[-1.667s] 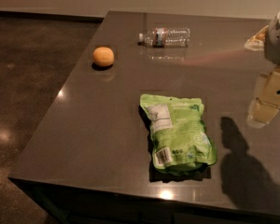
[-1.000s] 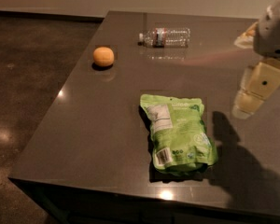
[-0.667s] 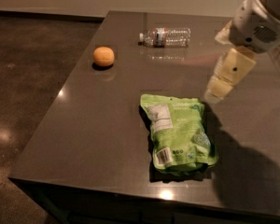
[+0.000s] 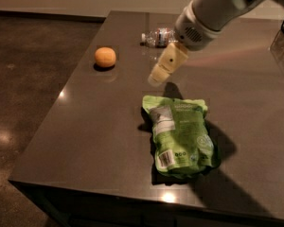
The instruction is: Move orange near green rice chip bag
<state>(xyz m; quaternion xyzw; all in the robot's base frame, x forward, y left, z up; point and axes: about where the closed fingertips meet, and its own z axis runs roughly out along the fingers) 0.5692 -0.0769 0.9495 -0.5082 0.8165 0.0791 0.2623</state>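
The orange (image 4: 105,57) sits on the dark table (image 4: 85,126) near its left edge, towards the back. The green rice chip bag (image 4: 181,135) lies flat near the table's front, label side up. My gripper (image 4: 157,76) hangs above the table between the two, just beyond the bag's far end and to the right of the orange. It holds nothing that I can see.
A clear plastic water bottle (image 4: 157,37) lies on its side at the back of the table, partly behind my arm (image 4: 213,11). The table's left and front edges drop off to a dark polished floor.
My arm has swung from the right edge of the view leftwards and farther in over the table. The orange, bag and bottle have not moved.
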